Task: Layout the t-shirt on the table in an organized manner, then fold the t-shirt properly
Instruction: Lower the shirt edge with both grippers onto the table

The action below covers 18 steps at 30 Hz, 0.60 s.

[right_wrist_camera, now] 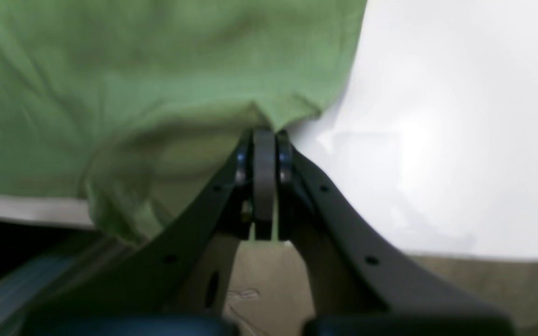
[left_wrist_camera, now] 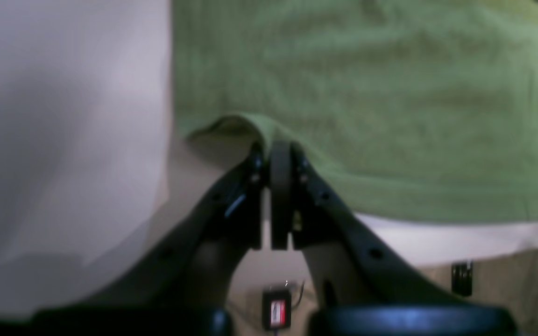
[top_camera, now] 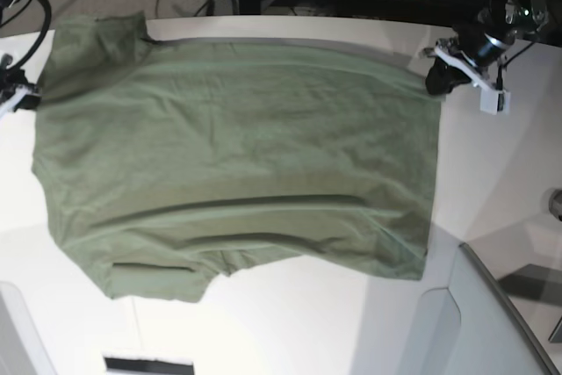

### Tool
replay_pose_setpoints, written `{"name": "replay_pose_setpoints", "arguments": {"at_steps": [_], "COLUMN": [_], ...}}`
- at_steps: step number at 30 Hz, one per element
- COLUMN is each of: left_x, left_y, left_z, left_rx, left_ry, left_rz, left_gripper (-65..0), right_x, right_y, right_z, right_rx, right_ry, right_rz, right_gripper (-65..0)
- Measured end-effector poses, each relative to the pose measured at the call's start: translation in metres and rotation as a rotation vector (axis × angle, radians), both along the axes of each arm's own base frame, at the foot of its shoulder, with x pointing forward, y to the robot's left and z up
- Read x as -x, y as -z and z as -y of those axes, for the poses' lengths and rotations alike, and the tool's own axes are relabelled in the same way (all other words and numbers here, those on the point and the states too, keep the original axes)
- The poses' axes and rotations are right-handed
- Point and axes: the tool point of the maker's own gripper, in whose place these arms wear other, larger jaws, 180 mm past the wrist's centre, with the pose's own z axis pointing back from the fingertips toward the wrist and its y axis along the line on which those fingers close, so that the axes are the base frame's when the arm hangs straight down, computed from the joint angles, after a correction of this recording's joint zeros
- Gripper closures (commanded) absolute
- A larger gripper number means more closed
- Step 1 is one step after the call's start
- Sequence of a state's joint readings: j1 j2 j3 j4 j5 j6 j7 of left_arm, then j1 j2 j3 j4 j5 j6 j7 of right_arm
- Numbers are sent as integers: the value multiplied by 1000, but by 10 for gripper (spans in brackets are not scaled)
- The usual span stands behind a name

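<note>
- The t-shirt (top_camera: pixel 237 164) lay spread across the white counter (top_camera: pixel 492 182), mostly flat, with ripples near its lower edge.
- The left tool (left_wrist_camera: pixel 280 154) was clamped on a far corner of the cloth at the counter's edge.
- The right tool (right_wrist_camera: pixel 264 140) pinched the other far corner.
- Laying out looked nearly finished; no fold had been made yet.

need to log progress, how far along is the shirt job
Laying out looks mostly done: the t-shirt lies spread across the table, though its near edge is bunched. In hand: the left gripper and right gripper are each shut on a far corner at the table edge. No fold is visible yet.
</note>
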State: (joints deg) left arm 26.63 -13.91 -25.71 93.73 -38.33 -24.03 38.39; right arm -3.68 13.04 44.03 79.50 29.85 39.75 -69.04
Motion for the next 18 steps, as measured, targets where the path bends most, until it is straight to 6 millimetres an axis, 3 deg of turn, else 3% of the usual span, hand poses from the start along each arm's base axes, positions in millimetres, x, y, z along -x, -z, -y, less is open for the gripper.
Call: {"name": "replay_pose_setpoints", "arguments": {"at_steps": [8,18], "left_x": [-37,-54], "left_y": [-16,5], "left_z": [-1,-15], "left_rx": [6,42], "left_ry": [-6,-64], "left_rz": [83,48], "left_gripper": [0,0], "right_x": [-19,-60], "right_y": [10,-2], "right_z": [-10,-8], "right_rx": [-44,-87], "right_ry": [-50,54], "right_rz": [-31,38], "right_gripper": [-3,-5]}}
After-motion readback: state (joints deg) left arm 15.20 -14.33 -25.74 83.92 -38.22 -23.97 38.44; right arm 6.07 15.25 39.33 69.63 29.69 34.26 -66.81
